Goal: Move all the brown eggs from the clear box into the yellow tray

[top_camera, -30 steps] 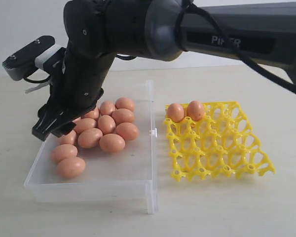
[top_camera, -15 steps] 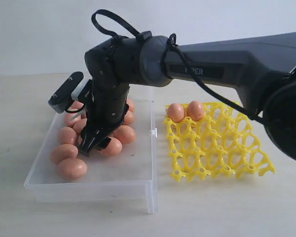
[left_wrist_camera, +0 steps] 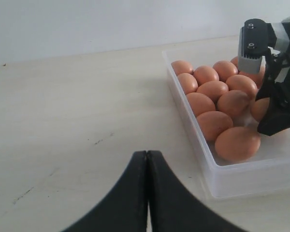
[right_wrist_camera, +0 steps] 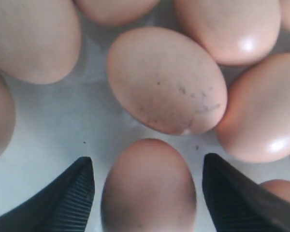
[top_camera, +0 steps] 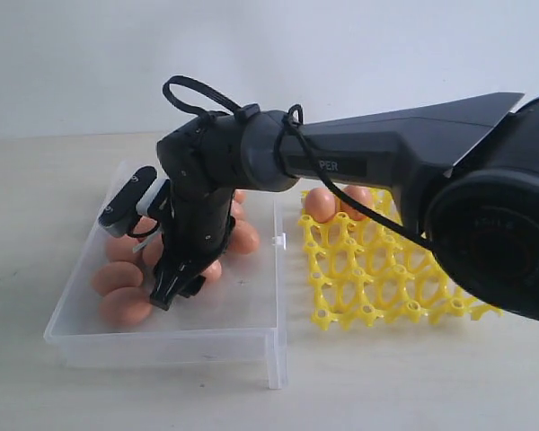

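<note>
The clear box (top_camera: 242, 310) on the left holds several brown eggs (top_camera: 117, 277). My right arm reaches across into the box. Its gripper (top_camera: 175, 289) points down among the eggs near the front ones. In the right wrist view the right gripper (right_wrist_camera: 147, 162) is open, with one brown egg (right_wrist_camera: 149, 193) between its fingers (right_wrist_camera: 70, 193) and a small gap on each side. The yellow tray (top_camera: 404, 269) on the right carries two eggs (top_camera: 321, 204) at its far edge. My left gripper (left_wrist_camera: 147, 153) is shut and empty over bare table beside the box wall (left_wrist_camera: 193, 137).
More eggs (right_wrist_camera: 166, 79) crowd closely around the right gripper on the box floor. The right arm's dark link (top_camera: 386, 153) crosses above the tray's back. A white wall stands behind the pale table (left_wrist_camera: 77, 111).
The right arm has swung back and down into the box, and its gripper has dropped from above the egg pile to box-floor level among the front eggs.
</note>
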Controlling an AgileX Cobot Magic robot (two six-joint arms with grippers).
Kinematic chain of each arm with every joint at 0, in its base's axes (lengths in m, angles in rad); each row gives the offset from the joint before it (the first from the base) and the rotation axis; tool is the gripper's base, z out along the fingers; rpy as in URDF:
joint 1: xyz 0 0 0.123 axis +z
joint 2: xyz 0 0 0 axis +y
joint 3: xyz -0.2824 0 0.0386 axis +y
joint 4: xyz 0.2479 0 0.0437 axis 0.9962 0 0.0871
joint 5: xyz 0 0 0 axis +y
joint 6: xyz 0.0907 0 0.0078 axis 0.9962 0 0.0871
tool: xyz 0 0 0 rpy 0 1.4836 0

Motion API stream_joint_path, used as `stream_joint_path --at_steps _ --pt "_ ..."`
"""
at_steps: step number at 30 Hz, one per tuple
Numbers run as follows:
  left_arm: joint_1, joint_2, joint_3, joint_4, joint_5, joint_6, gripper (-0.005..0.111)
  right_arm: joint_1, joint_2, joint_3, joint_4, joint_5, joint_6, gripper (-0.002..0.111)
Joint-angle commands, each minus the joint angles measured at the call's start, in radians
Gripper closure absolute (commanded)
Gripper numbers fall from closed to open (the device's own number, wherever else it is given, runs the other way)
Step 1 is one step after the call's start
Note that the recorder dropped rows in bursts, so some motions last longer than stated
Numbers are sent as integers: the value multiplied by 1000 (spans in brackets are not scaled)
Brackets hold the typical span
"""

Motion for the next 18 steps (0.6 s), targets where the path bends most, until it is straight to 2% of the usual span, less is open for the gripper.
stream_joint_path --at_steps 1,2,3,4,5,12,15,18 --pt "-4 -6 -4 -3 -10 0 107 -7 9 -3 8 1 31 47" --pt "-4 -6 -4 -3 -10 0 107 -7 9 -3 13 9 44 57" --pt "-4 -6 -4 -3 -10 0 107 -7 9 -3 29 25 44 79" --pt "-4 -6 -4 -3 -10 0 107 -7 9 -3 39 30 42 90" --pt "-4 -6 -4 -3 -10 0 107 -7 0 -3 67 30 35 107" --pt "-4 -6 -4 -3 -10 0 107 -7 -161 45 178 -186 28 108" --pt "-4 -6 -4 -3 -10 0 107 -7 -342 259 214 -464 44 108" --pt "-4 -6 -4 -3 -10 0 107 -29 -469 441 218 -668 42 108"
